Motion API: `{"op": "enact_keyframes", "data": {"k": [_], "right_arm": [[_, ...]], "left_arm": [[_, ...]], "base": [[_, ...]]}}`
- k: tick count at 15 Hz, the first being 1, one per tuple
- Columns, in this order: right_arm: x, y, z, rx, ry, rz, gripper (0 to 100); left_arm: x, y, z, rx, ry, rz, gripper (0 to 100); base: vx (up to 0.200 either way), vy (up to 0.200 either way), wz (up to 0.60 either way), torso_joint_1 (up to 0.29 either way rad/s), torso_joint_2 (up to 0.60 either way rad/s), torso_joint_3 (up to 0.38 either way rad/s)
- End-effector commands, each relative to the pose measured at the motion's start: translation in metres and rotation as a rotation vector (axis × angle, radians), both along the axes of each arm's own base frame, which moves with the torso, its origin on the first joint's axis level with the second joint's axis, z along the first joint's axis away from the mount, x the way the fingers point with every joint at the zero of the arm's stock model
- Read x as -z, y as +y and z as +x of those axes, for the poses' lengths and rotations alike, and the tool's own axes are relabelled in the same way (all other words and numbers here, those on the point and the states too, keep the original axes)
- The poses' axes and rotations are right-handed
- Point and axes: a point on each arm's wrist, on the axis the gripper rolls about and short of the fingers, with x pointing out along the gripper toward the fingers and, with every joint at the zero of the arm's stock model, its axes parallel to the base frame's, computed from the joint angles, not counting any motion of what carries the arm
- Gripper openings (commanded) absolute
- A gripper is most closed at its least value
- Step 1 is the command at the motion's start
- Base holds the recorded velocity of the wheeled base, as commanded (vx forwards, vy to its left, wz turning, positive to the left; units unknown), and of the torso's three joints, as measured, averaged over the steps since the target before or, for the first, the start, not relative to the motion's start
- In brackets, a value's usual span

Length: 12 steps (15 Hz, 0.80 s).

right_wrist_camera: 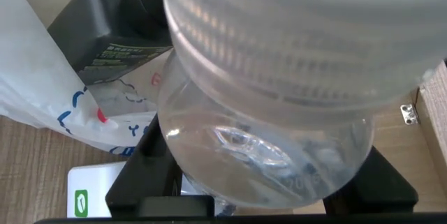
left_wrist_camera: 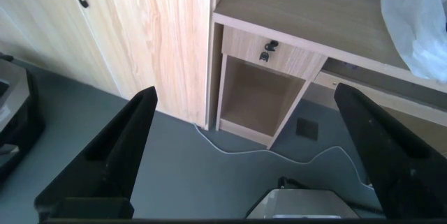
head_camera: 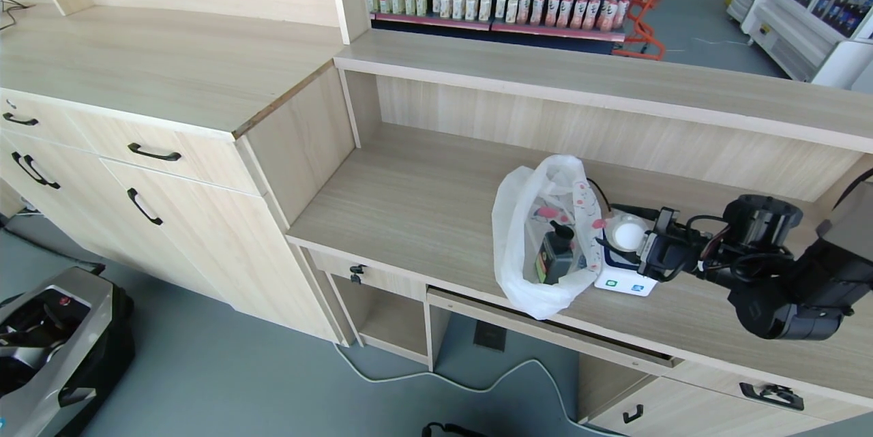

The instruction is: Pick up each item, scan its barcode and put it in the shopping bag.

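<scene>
A white plastic shopping bag (head_camera: 539, 232) stands open on the lower counter, with a dark pump bottle (head_camera: 556, 256) inside it. Just right of the bag, my right gripper (head_camera: 648, 253) is shut on a clear plastic bottle (right_wrist_camera: 279, 77). It holds the bottle low over the white scanner base (head_camera: 624, 281). In the right wrist view the bottle sits between the dark fingers (right_wrist_camera: 150, 178), with the bag (right_wrist_camera: 35, 77) beside it and the scanner base (right_wrist_camera: 87, 196) below. My left gripper (left_wrist_camera: 246, 95) hangs open above the floor, facing the counter's open cubby (left_wrist_camera: 258, 102).
A raised wooden ledge (head_camera: 614, 82) runs behind the lower counter (head_camera: 423, 198). A taller cabinet with drawers (head_camera: 157, 151) stands to the left. A cable (head_camera: 436, 375) trails on the floor beneath. Store shelves of bottles (head_camera: 498, 4) stand in the background.
</scene>
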Motion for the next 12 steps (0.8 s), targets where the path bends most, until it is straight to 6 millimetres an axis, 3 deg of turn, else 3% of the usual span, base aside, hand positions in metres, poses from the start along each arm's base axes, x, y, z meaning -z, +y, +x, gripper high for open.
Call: {"op": "enact_keyframes", "data": {"k": [1, 12], "right_arm": [[0.0024, 0.0, 0.0013, -0.001, 0.005, 0.001, 0], [0.0015, -0.0004, 0.0063, -0.001, -0.025, 0.0, 0]], "left_arm": [[-0.0002, 0.0, -0.0001, 0.0, -0.001, 0.0, 100], [-0.0002, 0.0, -0.0001, 0.0, -0.001, 0.0, 100]], "base": [[0.0, 0.0, 0.0, 0.0, 0.0, 0.0], [0.0, 0.0, 0.0, 0.0, 0.0, 0.0]]}}
